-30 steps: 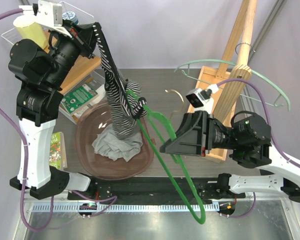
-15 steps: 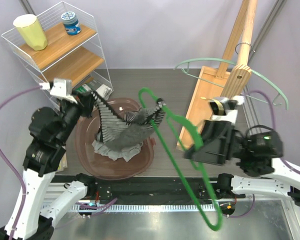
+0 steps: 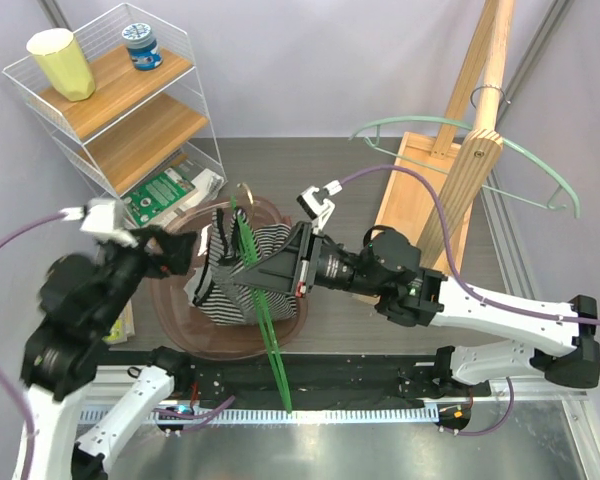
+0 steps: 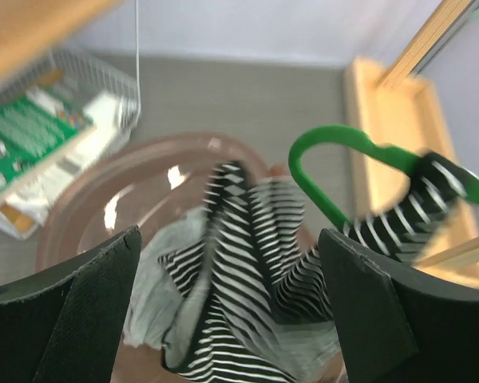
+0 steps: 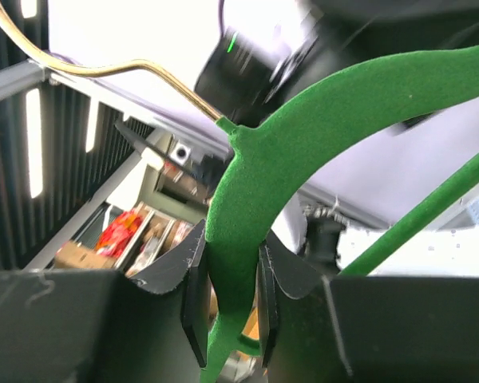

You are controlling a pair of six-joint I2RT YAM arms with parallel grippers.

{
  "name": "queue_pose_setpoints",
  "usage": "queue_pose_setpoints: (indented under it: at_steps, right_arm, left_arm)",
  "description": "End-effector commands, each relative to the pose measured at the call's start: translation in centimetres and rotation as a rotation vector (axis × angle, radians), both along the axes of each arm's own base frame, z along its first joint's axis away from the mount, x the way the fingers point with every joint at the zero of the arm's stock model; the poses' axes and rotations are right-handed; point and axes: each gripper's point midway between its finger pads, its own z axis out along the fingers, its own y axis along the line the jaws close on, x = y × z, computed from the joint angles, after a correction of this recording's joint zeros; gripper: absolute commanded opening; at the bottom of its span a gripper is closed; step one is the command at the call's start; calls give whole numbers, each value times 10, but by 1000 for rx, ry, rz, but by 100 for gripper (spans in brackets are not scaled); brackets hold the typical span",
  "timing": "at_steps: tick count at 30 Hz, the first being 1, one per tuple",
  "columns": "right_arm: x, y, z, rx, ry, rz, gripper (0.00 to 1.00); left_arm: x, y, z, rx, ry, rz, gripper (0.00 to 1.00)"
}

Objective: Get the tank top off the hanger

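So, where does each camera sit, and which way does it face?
Top external: above and behind, facing down on left arm and right arm.
Left wrist: on the left arm, facing down at the striped tank top over the brown bowl; its jaws stand wide open.
Right wrist: on the right arm, facing out into the room; its jaws clamp the green hanger.
Shared: the hanger, in all three; the tank top, in top and left wrist.

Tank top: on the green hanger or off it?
Partly on: in the left wrist view a striped part of the tank top wraps the green hanger; the rest hangs over the brown bowl.
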Motion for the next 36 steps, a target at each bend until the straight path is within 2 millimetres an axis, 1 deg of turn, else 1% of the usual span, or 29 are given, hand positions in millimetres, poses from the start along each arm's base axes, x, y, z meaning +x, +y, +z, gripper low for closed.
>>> queue_pose_setpoints:
  at_steps: [1,3,4,5,6,7,8,9,10,11,12,14,15,16,18,20,22,23,26,27,29,30,31,32,33,35,36]
  right_arm:
    - [15,-39,68,139,-72,-173,1]
    - [18,-41,68,134,-70,-193,1]
    - [19,-40,69,136,-66,-198,1]
    - [19,-40,71,141,-67,-195,1]
    - [18,-39,71,141,-61,-188,1]
    - [16,-35,70,136,-62,-170,1]
    - [15,-36,75,149,-65,-164,1]
    - [14,-35,77,157,-55,-152,1]
    - [11,-32,76,159,-53,-132,1]
    - [10,-33,79,172,-56,-125,1]
    - [9,-32,79,173,-49,-114,1]
    - [5,-31,79,178,-46,-92,1]
    - [4,-30,80,182,-39,-80,1]
    - [4,-29,78,181,-32,-72,1]
    - [1,-29,79,192,-27,-55,1]
    - [0,-28,77,190,-22,-49,1]
    - [-1,-29,77,197,-14,-36,1]
    - [-2,-29,77,198,-12,-30,1]
    - [-6,-30,77,211,-2,-4,1]
    - [-6,-30,75,208,4,2,1]
    - [-8,-31,75,219,12,16,1]
    - [-10,-31,74,220,16,24,1]
    - [-11,-32,75,227,16,31,1]
    - [-11,-32,75,226,18,35,1]
    - [-12,-34,75,229,15,34,1]
    - [-12,-35,74,226,16,35,1]
    - [-13,-38,75,230,14,36,1]
  left_arm:
    - [-44,17,61,-85,-205,2,90]
    - [-54,20,69,-102,-236,1,89]
    - [-58,18,72,-104,-256,-20,90]
    - [-63,1,81,-117,-307,-127,90]
    - [-68,-10,85,-116,-337,-197,89]
    - [-73,-26,89,-112,-363,-300,88]
    - [-87,-54,89,-98,-385,-493,77]
    - [-82,-72,83,-88,-336,-595,68]
    - [-82,-80,82,-81,-319,-646,60]
    - [-77,-85,80,-65,-310,-672,56]
    - [-64,-86,74,-48,-278,-653,57]
    - [-51,-86,68,-6,-273,-632,62]
    - [-46,-88,70,-3,-290,-633,63]
    - [-43,-91,68,-6,-289,-648,64]
    - [-41,-97,69,-20,-294,-678,63]
    - [-29,-99,65,-22,-262,-657,59]
    - [-21,-98,63,-15,-250,-633,53]
    - [-19,-97,63,-11,-250,-627,52]
    - [-15,-99,59,-6,-225,-631,44]
    - [-14,-100,59,-4,-222,-633,40]
    - [-11,-103,56,-4,-210,-649,39]
    - [-11,-104,57,-6,-209,-655,36]
    - [-9,-104,56,-4,-205,-646,28]
    - [-3,-103,54,-3,-190,-629,25]
    - [0,-101,54,-1,-186,-609,17]
    - [10,-98,51,6,-174,-567,17]
    - [12,-97,52,10,-175,-560,13]
